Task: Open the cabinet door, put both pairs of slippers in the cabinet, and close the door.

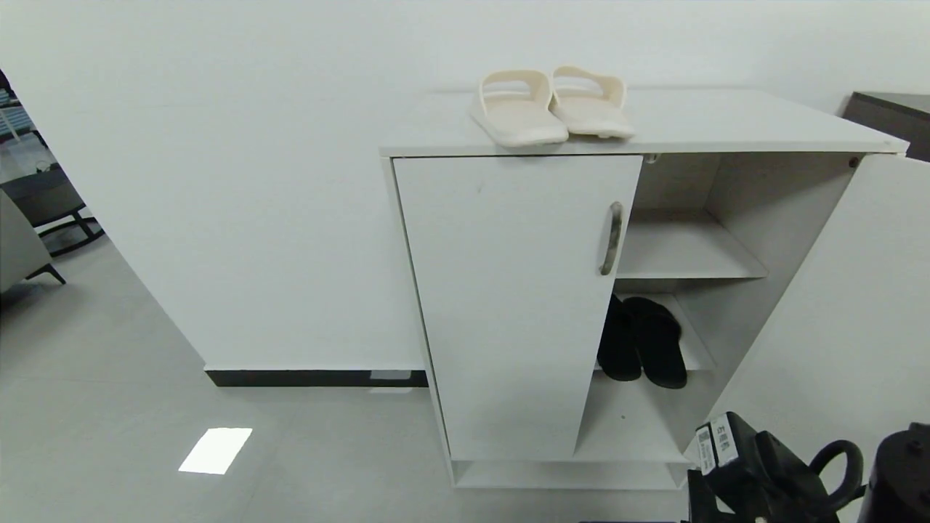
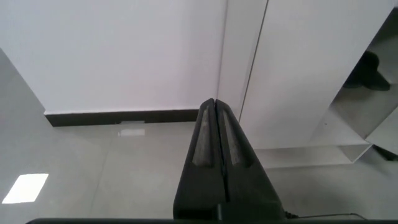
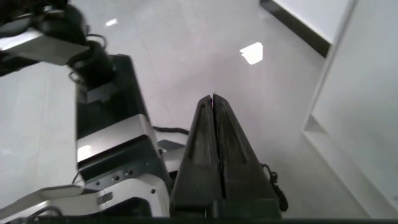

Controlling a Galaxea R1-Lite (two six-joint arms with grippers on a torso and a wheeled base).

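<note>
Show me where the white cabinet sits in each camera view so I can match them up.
Head view: cabinet centre-right, left door shut, right door swung open.
Left wrist view: cabinet beyond the shut left gripper.
Right wrist view: a white panel, apparently the cabinet, beside the shut right gripper.
Shared landmark: the bright floor patch.

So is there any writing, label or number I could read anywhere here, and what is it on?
Two white stickers on the black arm at the lower right of the head view: printed, but too small to read.
White cabinet, cream slippers on its top, black slippers on a shelf inside: no writing visible on any of them.
</note>
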